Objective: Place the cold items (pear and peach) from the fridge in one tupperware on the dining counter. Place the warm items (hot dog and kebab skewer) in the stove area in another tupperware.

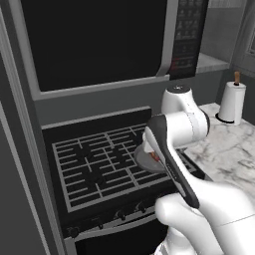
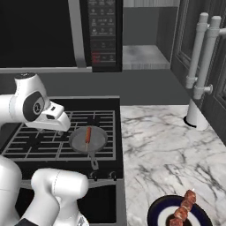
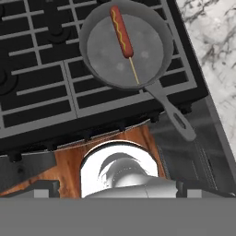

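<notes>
One light, soft red hot dog on a thin wooden stick [image 3: 121, 31] in the grey skillet [image 3: 152, 27]; gripper [image 2: 59, 126] jaws apart, so you should pinch the sausage mid-length, gently.

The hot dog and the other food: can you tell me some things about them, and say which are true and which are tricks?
1. The hot dog lies in a pan on the stove. True.
2. The kebab skewer is in the pan too. False: it sits on a dark plate on the marble counter.
3. The gripper holds the hot dog. False: it is open, holding nothing.
4. A paper towel roll stands upright on the counter. True.
</notes>
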